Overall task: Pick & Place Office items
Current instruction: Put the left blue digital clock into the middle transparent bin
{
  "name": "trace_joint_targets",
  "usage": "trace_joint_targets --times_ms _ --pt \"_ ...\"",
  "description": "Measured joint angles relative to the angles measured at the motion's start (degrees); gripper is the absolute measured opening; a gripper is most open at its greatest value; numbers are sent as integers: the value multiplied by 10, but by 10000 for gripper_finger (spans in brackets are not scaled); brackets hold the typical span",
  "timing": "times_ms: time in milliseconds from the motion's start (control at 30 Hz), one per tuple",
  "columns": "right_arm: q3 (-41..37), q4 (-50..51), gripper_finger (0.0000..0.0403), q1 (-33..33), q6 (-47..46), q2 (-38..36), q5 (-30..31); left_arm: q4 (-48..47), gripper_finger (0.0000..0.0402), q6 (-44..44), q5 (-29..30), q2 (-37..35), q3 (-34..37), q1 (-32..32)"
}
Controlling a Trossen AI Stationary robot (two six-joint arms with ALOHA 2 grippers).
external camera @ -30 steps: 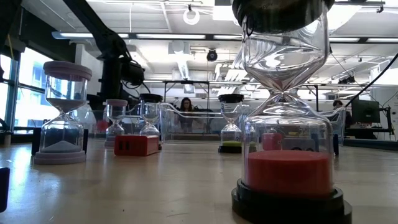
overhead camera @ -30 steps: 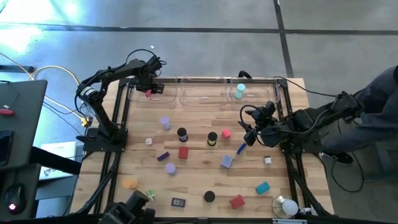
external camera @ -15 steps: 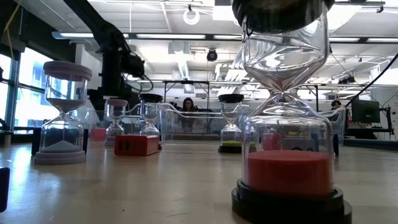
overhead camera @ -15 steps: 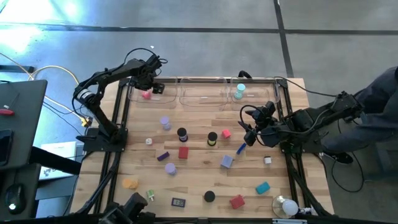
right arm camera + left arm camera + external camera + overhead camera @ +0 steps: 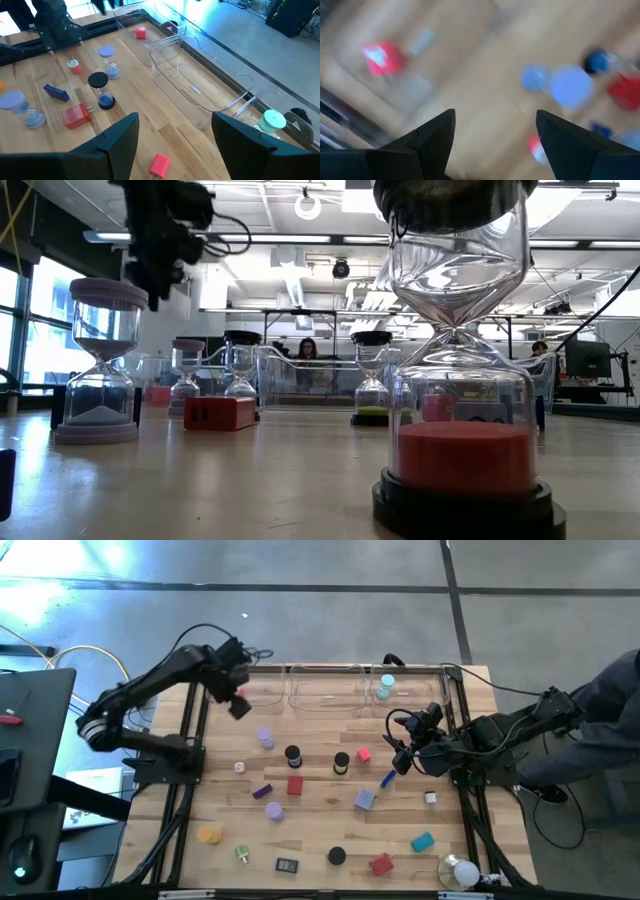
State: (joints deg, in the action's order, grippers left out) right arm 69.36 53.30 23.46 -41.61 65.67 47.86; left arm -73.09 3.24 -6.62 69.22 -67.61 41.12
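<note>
Lavender-capped timer stood on table, just beside left gripper, toward table centre; axis upright. Left fingers seen apart, empty. Left arm judged nearer; right gripper parted, empty, well apart.

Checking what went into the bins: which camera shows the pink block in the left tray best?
The right wrist view: the pink block lies sharp and unobstructed inside the clear tray. The high view shows only a sliver beside the left gripper. The left wrist view blurs it; the low view shows a dim pink shape.
</note>
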Motion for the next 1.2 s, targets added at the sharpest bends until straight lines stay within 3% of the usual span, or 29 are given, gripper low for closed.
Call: trace_joint_targets --times_ms 267,600,900,1200 --pt "0 0 239 0 14 0 -5 -47 269 141 -58 -69 0 -102" --pt "0 -5 239 0 14 0 -45 -40 269 304 -81 -70 5 -286" --pt "0 -18 239 6 14 0 -83 14 269 480 38 -50 6 -457" --pt "0 -39 239 13 14 3 -109 33 269 592 103 4 6 -611"
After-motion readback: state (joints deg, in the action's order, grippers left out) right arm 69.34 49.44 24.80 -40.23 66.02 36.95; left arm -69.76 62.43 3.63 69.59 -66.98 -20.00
